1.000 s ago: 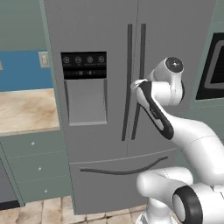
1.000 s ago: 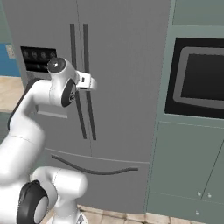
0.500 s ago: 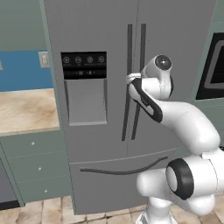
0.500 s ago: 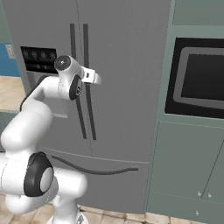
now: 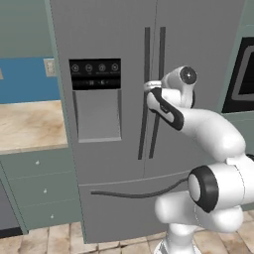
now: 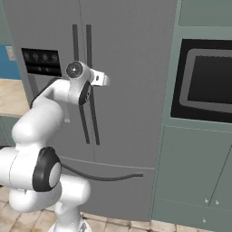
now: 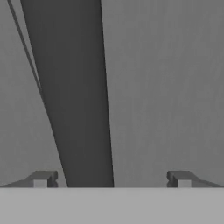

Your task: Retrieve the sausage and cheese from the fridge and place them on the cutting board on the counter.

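The grey fridge (image 5: 109, 30) stands with both doors shut, so the sausage and the cheese are hidden. My gripper (image 5: 148, 87) reaches out to the pair of dark bar handles (image 5: 147, 59) at the middle seam. In the hand view the gripper (image 7: 111, 179) is open, and one dark handle (image 7: 74, 109) runs between the fingertips (image 7: 41, 179), nearer the left one. From the right base view the gripper (image 6: 104, 80) sits at handle height against the door. The beige counter (image 5: 25, 124) lies left of the fridge. The cutting board is out of view.
A black dispenser panel (image 5: 95, 74) is set in the left door. A built-in oven (image 6: 206, 81) sits in green cabinets (image 6: 195, 172) right of the fridge. Green drawers (image 5: 39, 188) stand under the counter. The freezer drawer handle (image 5: 134, 194) curves across below.
The arm has stretched forward and the hand has moved in to the fridge's handles. The jaws have stayed open.
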You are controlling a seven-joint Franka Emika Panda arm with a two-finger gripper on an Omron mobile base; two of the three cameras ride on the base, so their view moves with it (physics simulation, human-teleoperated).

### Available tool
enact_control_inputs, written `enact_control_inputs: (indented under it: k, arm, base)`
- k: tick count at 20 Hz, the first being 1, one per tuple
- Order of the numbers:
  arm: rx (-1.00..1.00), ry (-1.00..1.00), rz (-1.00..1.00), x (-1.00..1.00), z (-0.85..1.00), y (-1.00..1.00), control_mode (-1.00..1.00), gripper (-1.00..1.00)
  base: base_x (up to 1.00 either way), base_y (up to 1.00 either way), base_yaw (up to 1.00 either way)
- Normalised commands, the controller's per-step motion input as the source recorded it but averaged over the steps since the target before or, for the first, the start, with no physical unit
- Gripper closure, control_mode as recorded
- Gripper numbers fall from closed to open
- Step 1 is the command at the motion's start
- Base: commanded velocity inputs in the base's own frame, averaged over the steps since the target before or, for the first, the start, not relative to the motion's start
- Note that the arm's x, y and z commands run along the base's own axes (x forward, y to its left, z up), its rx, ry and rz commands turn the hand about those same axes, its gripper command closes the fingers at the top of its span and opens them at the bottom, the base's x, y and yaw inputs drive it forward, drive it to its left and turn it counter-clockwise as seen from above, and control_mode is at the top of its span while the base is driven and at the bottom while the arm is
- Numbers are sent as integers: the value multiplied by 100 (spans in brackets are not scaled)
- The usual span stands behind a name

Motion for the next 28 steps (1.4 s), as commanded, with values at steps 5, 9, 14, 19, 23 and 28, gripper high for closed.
enact_control_inputs:
  k: [5, 9, 14, 19, 23, 28]
  arm:
    - [2, -1, 0, 43, -6, 0, -100, 100]
    - [0, 1, 0, 5, 0, 0, -100, 100]
    - [0, -3, 0, -22, 0, -2, -100, 100]
    - [0, -5, 0, -67, 0, -49, -100, 100]
    - [0, 0, 5, -82, 0, -86, -100, 100]
    - [0, 0, 3, -75, 0, -100, -100, 100]
  base:
    - [0, 0, 0]
    - [0, 0, 0]
    - [0, 0, 0]
    - [0, 0, 0]
    - [0, 0, 0]
    - [0, 0, 0]
